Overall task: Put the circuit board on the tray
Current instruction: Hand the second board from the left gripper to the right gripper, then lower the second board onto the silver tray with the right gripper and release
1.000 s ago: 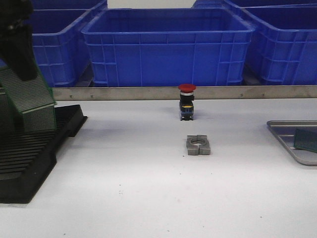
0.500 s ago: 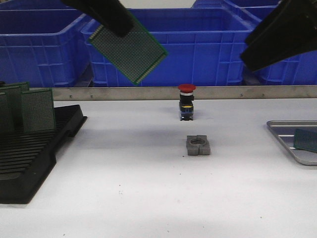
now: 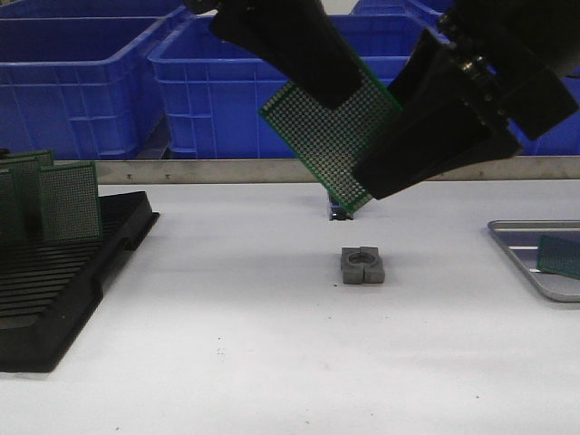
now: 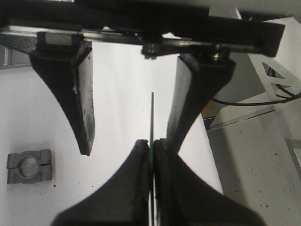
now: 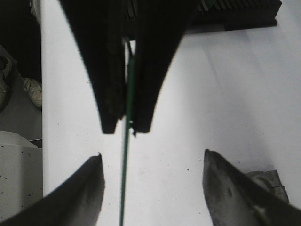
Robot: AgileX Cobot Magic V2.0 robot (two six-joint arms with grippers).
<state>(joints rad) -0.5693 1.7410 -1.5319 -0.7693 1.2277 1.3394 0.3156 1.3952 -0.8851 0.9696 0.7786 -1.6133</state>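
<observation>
My left gripper (image 3: pixel 337 91) is shut on a green perforated circuit board (image 3: pixel 331 136) and holds it tilted in the air above the table's middle. In the left wrist view the gripper (image 4: pixel 152 142) pinches the board (image 4: pixel 152 113) edge-on. My right gripper (image 3: pixel 385 172) is open at the board's lower right side. In the right wrist view its gripper (image 5: pixel 153 154) stands wide with the board's edge (image 5: pixel 125 174) between the fingers, not touching either. The silver-grey tray (image 3: pixel 521 249) lies at the far right with another green board (image 3: pixel 559 256) on it.
A black slotted rack (image 3: pixel 54 290) with upright boards (image 3: pixel 68 201) stands at the left. A grey clamp block (image 3: pixel 362 265) lies mid-table, also in the left wrist view (image 4: pixel 29 165). A push button's base (image 3: pixel 342 215) shows behind the held board. Blue bins (image 3: pixel 227 100) line the back.
My left gripper has carried the board from the rack rightward and up to above mid-table. My right gripper has come in from the upper right and now straddles the board's edge.
</observation>
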